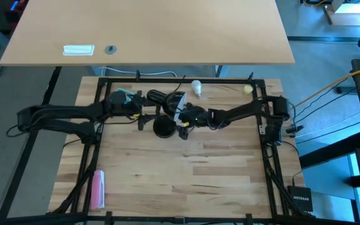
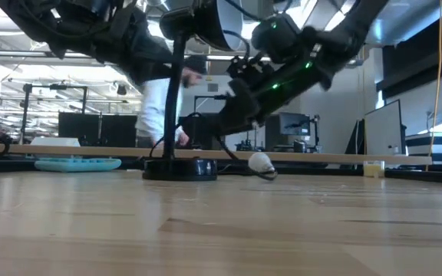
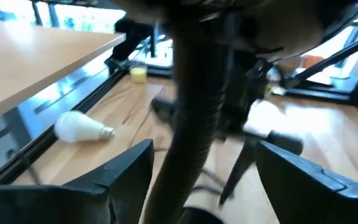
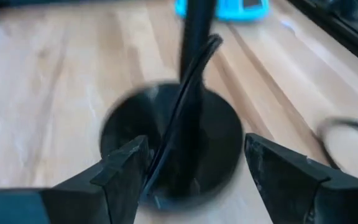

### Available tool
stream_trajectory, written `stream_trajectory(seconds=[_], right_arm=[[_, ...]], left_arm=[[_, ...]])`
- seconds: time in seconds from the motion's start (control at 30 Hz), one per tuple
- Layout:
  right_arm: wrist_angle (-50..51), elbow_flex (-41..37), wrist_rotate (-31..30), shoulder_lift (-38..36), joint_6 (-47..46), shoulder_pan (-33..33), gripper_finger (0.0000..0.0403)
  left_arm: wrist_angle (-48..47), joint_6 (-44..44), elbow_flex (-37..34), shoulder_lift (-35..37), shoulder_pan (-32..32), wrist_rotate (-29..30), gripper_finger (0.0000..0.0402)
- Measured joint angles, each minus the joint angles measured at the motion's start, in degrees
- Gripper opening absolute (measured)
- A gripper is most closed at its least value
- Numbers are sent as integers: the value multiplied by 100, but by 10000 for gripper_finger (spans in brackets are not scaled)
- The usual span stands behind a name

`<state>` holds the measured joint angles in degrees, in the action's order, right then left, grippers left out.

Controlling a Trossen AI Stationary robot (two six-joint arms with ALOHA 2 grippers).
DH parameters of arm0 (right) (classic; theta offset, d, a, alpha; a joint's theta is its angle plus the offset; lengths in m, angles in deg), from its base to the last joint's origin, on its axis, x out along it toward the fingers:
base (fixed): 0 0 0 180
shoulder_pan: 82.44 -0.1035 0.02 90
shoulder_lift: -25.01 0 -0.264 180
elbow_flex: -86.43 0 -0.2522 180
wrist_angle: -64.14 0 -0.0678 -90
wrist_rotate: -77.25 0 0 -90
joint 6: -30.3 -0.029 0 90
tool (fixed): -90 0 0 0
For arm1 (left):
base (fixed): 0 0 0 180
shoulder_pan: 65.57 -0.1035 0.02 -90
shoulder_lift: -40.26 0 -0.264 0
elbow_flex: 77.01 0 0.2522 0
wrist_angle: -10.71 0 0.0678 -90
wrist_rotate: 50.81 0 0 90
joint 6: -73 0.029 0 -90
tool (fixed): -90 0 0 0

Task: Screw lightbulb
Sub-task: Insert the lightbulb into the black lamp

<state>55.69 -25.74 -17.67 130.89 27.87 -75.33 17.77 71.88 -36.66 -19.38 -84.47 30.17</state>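
bulb (image 1: 196, 86) lies loose on its side at the far edge of the table (image 1: 186, 175), held by neither arm; the left wrist view shows its screw base (image 3: 106, 132) clear of everything, and from table height it sits just right of the lamp's base.

left gripper (image 3: 201, 165): fingers (image 3: 123, 165) apart, straddling the lamp's black stem (image 3: 194, 124) without clamping it. right gripper (image 4: 194, 165): fingers (image 4: 126, 165) apart too, hanging over the lamp's round base (image 4: 173, 146), with stem and cord (image 4: 188, 93) running up between them. from above, both grippers crowd the lamp (image 1: 163, 127) mid-table, left arm (image 1: 61, 119) reaching in from the left, right arm (image 1: 242, 112) from the right. a squat yellow object (image 1: 247, 89) sits at the far right, a pink thing (image 1: 97, 189) at the near left.

risks, as i judge them: with nothing gripping the stem, a bump from either arm could tip or slide the lamp. the cord between the right fingers could snag when they pull away. the bulb is round and free, so a clumsy pinch may roll it off the far edge.
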Motion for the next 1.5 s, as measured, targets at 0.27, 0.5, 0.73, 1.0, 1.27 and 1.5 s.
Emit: stream_trajectory(seconds=[0.27,0.5,0.73,1.0,1.27,1.5], right_arm=[[3075,3,-901,-1411,-60,-187,271],[4557,5,-1120,-2631,-344,-195,271],[3250,-564,-1420,-3076,-1018,942,271],[2211,-934,-1088,-1847,-2208,2264,271],[1862,-839,-1429,-985,-2866,2334,271],[1677,-504,-1744,-397,-2901,2332,271]], left_arm=[[-1156,-182,0,410,-1,216,263],[-1241,-178,2,485,-4,241,260],[-1339,-211,2,483,-4,312,260],[-1289,-298,9,478,-6,379,260],[-1278,-226,9,478,-6,389,260],[-1272,-182,9,478,-6,393,260]])
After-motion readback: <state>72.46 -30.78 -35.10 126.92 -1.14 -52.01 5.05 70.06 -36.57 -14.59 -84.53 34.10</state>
